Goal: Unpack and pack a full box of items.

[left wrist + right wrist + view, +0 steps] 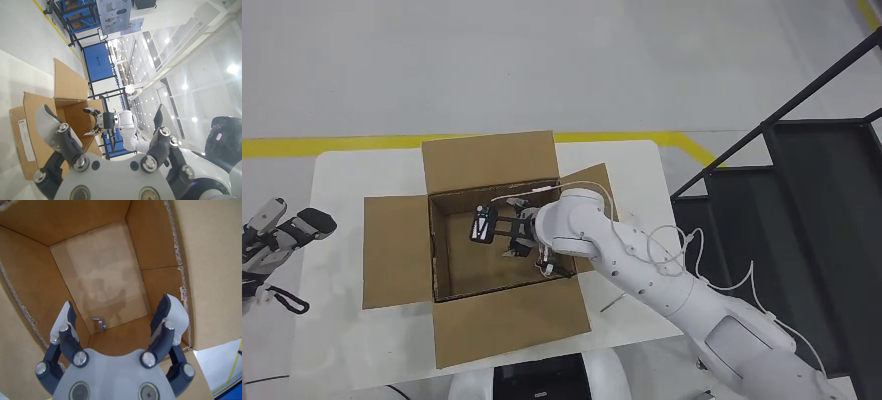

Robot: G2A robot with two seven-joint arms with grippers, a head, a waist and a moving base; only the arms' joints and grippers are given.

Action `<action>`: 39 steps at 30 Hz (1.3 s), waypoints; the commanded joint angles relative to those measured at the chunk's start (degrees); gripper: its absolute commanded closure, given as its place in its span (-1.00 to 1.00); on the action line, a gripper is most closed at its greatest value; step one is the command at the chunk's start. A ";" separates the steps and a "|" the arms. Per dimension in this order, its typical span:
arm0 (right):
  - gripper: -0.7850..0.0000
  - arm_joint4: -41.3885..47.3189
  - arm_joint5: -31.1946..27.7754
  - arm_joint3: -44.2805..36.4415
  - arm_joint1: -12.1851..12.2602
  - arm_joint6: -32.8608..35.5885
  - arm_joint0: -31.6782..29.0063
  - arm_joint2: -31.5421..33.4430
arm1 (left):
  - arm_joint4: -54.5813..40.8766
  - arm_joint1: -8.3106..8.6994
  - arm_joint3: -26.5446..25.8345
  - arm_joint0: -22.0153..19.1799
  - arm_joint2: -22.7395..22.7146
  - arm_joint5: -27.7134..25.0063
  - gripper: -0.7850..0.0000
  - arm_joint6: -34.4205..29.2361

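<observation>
Entry 1 – box [397, 250]: cardboard, on white table [342, 180], four flaps folded out, mouth up, corrugated edges ragged along the folds. Directly beneath r. gripper [117, 306].

Entry 2 – metal bracket [99, 324]: small, L-shaped, w/ a stud or screw at one end. Flat on box floor, tucked in a corner, well below r. gripper and slightly toward one finger's side, seen between the tips. Sole content seen on visible floor; elsewhere bare cardboard, faintly mottled.

Progress (est.): unpack half judged almost done, only the bracket to lift out. Repack half wholly to do. Overall prob. under halfway.

Pose, r. arm [642, 270]: stretched over box from the side opposite l. gripper [287, 232], wrist turned so r. gripper looks down into the mouth. Tips approx. at rim level, well short of floor; exact depth hard to tell. Spread wide, nothing held, no wall contact apparent.

Pose, l. side: l. gripper at table edge, well apart from box, aimed across at box and r. gripper. Likewise spread wide, nothing held.

Next (est.): lower r. gripper deep into box, shift toward bracket's corner, narrow onto the thin piece. Risks: finger scraping the adjacent wall, or flat metal slipping from the pads
</observation>
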 commanded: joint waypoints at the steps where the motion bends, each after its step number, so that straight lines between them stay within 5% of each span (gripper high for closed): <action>1: -1.00 0.42 -1.99 1.09 -0.22 1.56 1.19 -0.79 | 0.00 0.00 0.00 0.00 0.00 0.00 -1.00 0.00; 6: -1.00 2.34 -6.61 4.64 -0.93 6.54 4.53 -3.00 | 0.00 0.00 0.00 0.00 0.00 0.00 -1.00 0.00; 22: -1.00 4.53 -5.57 17.56 -3.13 8.09 11.99 -17.22 | 0.00 0.00 0.00 0.00 0.00 0.00 -1.00 0.00; 39: -0.46 11.75 -5.19 29.22 -6.25 8.46 16.17 -24.44 | 0.00 0.00 0.00 0.00 0.00 0.00 -1.00 0.00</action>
